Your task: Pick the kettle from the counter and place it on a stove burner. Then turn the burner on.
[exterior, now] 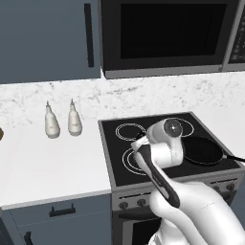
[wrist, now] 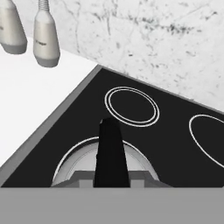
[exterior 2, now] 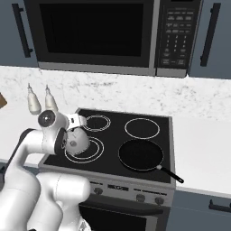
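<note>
The kettle (exterior 2: 77, 142) is seen over the front-left stove burner (exterior 2: 97, 151) of the black glass cooktop (exterior 2: 149, 113), its pale rounded body inside the wide double ring. Whether its base already rests on the glass or hangs just above it cannot be told. In the hand view the dark arched handle (wrist: 110, 151) runs up the middle of the picture, with the kettle's pale body and the burner's ring beneath it. The gripper (exterior 2: 72, 133) is judged to be clamped on the kettle's handle, the jaws drawn narrowly together around it; the fingertips themselves are hidden by the wrist and the kettle.

So the pick from the table (exterior: 43, 158) is judged done, and the carry to the stove as well. The release is not yet made, and the burner's rings are white, not glowing, so the burner is judged to be off. The knobs (exterior 2: 141, 197) along the stove's front panel are untouched.

Two pear-shaped white bottles (exterior: 61, 122) stand on the table by the backsplash, well apart from the kettle. A black frying pan (exterior 2: 140, 154) lies on the front-right burner, beside the kettle's burner.
</note>
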